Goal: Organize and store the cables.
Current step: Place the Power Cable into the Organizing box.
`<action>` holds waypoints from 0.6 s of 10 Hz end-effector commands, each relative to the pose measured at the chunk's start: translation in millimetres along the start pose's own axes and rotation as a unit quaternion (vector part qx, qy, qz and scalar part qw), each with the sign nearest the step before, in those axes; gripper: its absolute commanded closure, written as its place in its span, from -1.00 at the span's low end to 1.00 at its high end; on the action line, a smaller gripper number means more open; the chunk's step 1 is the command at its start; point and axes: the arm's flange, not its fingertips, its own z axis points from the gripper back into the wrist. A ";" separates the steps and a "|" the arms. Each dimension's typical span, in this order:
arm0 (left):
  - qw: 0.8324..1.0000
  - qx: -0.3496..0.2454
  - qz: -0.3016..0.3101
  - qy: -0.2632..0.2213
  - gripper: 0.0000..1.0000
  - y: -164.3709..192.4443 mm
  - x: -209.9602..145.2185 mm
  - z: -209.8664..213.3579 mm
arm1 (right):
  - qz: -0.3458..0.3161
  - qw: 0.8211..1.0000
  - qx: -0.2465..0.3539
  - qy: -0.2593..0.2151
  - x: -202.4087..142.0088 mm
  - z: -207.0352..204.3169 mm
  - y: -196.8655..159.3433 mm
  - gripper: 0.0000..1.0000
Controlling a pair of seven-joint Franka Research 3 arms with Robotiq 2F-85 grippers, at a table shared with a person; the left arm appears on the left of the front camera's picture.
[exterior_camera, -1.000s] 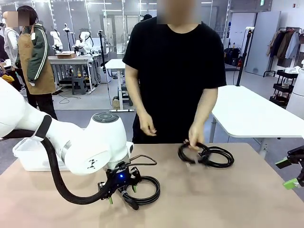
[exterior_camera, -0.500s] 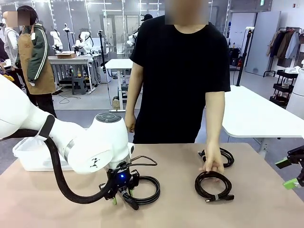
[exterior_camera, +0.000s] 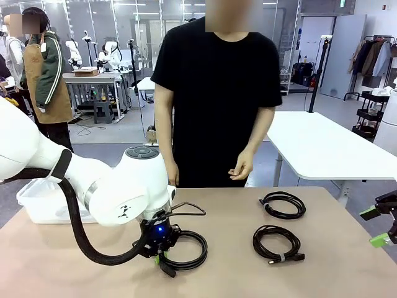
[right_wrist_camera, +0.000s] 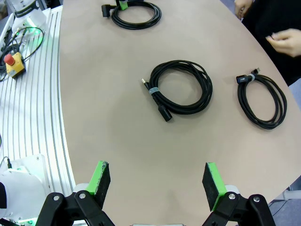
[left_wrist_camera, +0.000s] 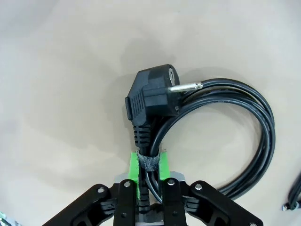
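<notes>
At bottom centre, the left gripper clamps the coiled power cable; the right gripper gapes wide, empty.

left tool clamped onto cable, hand withdrawn

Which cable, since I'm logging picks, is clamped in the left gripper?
The coil with the mains plug: the left gripper is shut on its strands behind the plug. The middle coil and the far coil lie free.
</notes>
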 end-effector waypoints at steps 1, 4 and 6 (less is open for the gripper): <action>1.000 0.009 -0.015 -0.010 1.00 -6.1 -2.6 4.2 | 0.003 1.000 0.000 -0.007 0.5 0.8 -2.3 -1.00; 0.997 -0.005 -0.071 -0.039 1.00 7.1 -1.2 49.6 | 0.003 1.000 0.000 -0.007 0.5 0.8 -2.3 -1.00; 0.990 -0.027 -0.134 -0.047 1.00 23.7 -2.1 89.6 | 0.003 1.000 0.000 -0.007 0.5 0.8 -2.3 -1.00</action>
